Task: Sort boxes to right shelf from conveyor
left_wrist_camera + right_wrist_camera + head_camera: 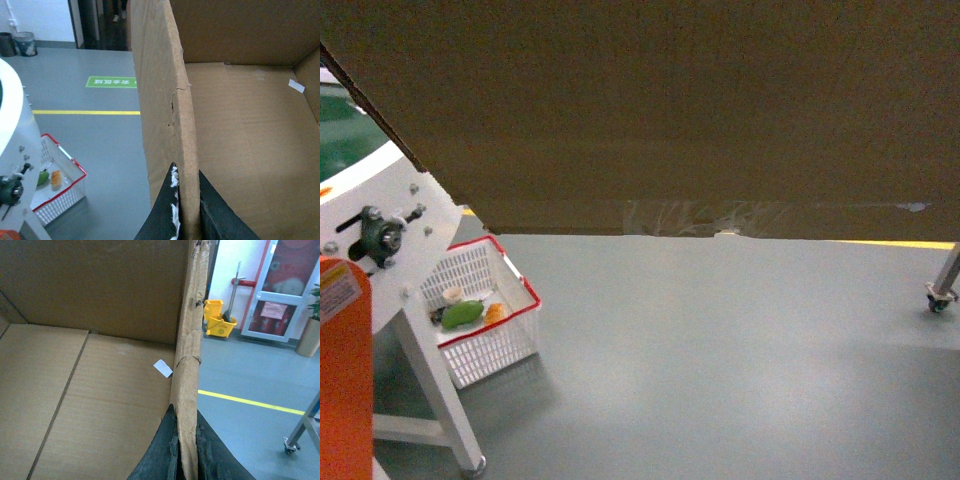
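Both end effectors, left (186,200) and right (186,445), are clamping opposite walls of the cardboard box (670,110) (torn edges); we are holding it above the floor (720,350).

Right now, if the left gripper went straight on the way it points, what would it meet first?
The left gripper is already shut on a wall of the cardboard box, and that wall runs straight ahead of it, so it would only slide further along the wall. How far is unclear.

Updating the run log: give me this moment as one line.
phase: carrying | cardboard box: lifted, filling head view | left gripper: clamped on box's left wall | right gripper: clamped on right wall | box interior: empty except white slip
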Available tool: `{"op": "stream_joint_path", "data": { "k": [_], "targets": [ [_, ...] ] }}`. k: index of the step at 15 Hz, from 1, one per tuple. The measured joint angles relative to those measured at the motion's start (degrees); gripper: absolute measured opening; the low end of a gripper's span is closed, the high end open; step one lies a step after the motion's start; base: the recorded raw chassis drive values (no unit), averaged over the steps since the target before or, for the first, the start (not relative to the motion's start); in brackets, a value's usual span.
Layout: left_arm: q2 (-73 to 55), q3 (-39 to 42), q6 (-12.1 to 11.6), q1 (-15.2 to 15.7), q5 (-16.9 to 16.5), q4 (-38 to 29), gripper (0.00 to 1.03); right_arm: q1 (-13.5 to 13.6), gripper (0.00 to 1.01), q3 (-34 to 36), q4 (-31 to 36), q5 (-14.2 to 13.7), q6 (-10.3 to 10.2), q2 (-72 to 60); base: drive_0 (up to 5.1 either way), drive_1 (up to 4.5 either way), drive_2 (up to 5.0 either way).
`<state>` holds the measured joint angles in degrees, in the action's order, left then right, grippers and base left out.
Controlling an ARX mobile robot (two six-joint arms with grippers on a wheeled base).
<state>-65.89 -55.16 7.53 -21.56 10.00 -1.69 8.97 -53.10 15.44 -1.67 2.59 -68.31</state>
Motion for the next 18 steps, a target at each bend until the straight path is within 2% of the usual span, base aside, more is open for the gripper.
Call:
{"op": "stream_joint_path", "data": {
  "k": [18],
  "targets": [
    [0.00, 0.00, 0.00, 0.02, -0.02, -0.02, 0.02, -0.02, 0.03, 0.00, 0.02, 0.00, 0.00, 0.00, -1.5, -1.52, -1.5]
  ]
}}
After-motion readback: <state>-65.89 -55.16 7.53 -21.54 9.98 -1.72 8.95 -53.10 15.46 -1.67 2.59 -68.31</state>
